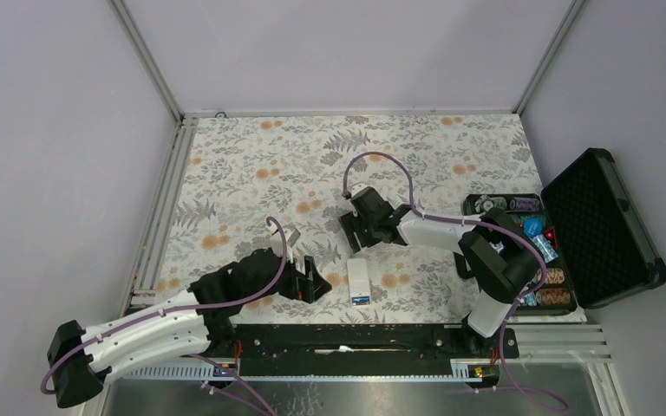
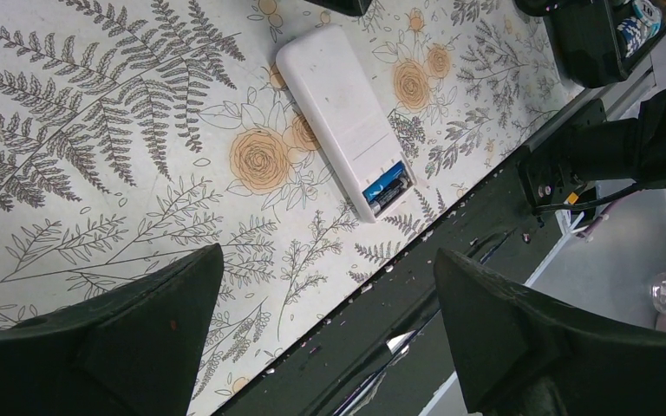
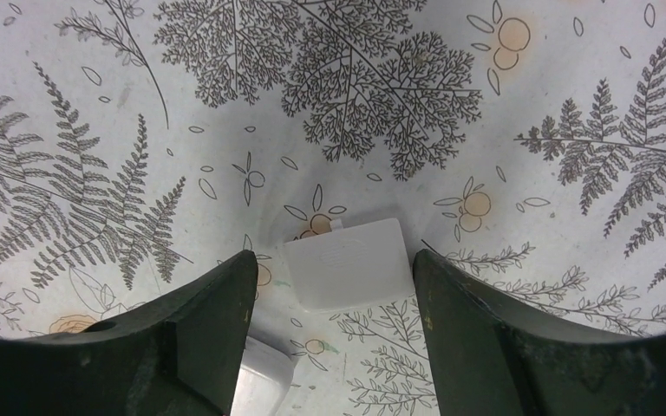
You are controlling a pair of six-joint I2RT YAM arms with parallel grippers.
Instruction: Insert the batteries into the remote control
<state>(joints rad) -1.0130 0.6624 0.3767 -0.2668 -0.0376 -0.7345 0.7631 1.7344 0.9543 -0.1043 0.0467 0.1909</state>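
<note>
Remote control [image 1: 359, 279], back up on tabletop [image 1: 251, 156], batteries [image 2: 385, 185] in the open bay at its near end, long axis pointing toward right tool [image 3: 334, 264], whose parted fingers straddle the loose battery cover [image 3: 349, 263] just beyond its far end; left tool [image 2: 329, 255], spread wide, to its left.

Soft even light, faint shadows, wrist-view edges warped, perhaps blurred.
</note>
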